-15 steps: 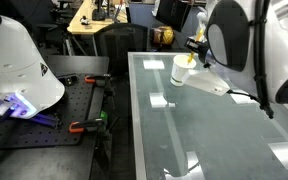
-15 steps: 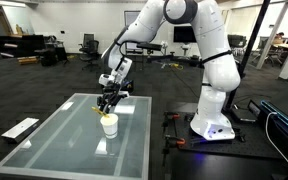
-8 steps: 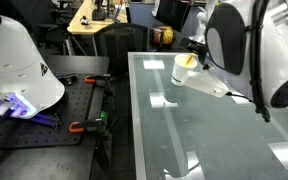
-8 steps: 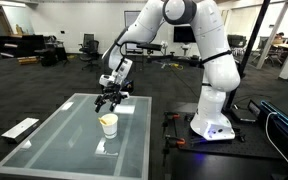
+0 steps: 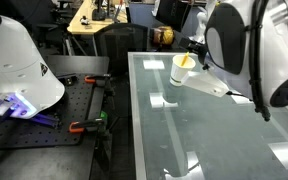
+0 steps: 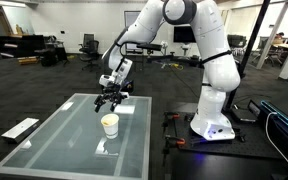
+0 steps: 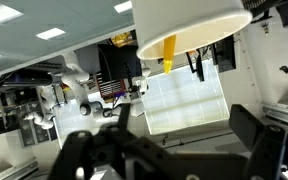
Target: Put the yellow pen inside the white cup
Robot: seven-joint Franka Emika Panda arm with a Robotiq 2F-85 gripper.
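Pen: the yellow pen (image 7: 170,53) stands in the white cup (image 6: 109,124), leaning on the rim, its top sticking out.
Cup: upright on the glass worktop (image 6: 54,140), toward one end edge and away from the corners.
Jaws: the gripper (image 6: 111,99) hangs just above the cup with the jaws spread wide, touching neither pen nor cup as far as the views show.
Step in hand: judged from this, the pen is placed and only the pull-away is left.
How to do it well: rise straight up with the jaws kept apart. Drifting sideways could catch the pen's top, and the light cup would likely tip.
Risk: the cup looks easy to knock over, so a slow lift suits.
Writing: none readable on cup or pen. A small dark mark on the white housing (image 5: 19,60) beside the worktop is too small to read.
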